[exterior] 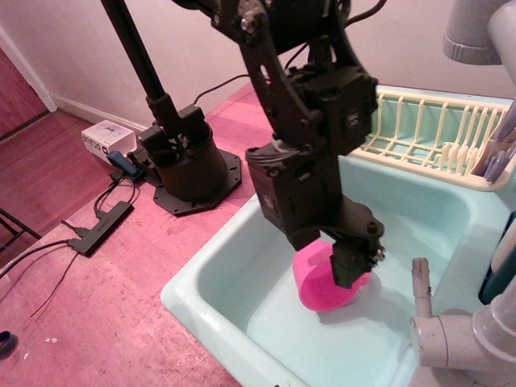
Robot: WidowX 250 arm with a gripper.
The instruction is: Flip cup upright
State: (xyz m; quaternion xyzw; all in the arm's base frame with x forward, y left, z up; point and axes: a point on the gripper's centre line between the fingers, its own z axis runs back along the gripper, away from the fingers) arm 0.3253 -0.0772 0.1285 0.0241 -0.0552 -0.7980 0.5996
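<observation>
Room: pale wall at the back, with a reddish-pink floor or counter surface (121,298) on the left and in front.
Sink: a light turquoise sink basin (201,278) fills the lower right part of the view; its inside is smooth and looks dry.
Cup: the cup (321,282) is bright magenta-pink and sits on the floor of the sink basin, near the middle. It is tilted, not standing straight, and I cannot tell which end is the rim. Its upper part is hidden behind the gripper.
Arm: a black robot arm (310,121) comes down from the top of the picture and leans over the sink.
Gripper: the gripper (351,262) is black and is above and in front of the upper right side of the cup. One finger (348,270) overlaps the pink body. Whether the jaws are apart or closed, I cannot tell from this angle.
Arm base: a round black base (189,169) stands on the reddish surface to the left of the sink, with a dark pole rising from it.
Dish rack: a cream dish rack (427,133) rests at the far right edge of the sink.
Faucet: a white plastic faucet (451,339) is at the lower right corner, close to the camera.
Cables: a black power strip (101,228) with cables lies on the left, and a small white box (106,137) is behind it.
</observation>
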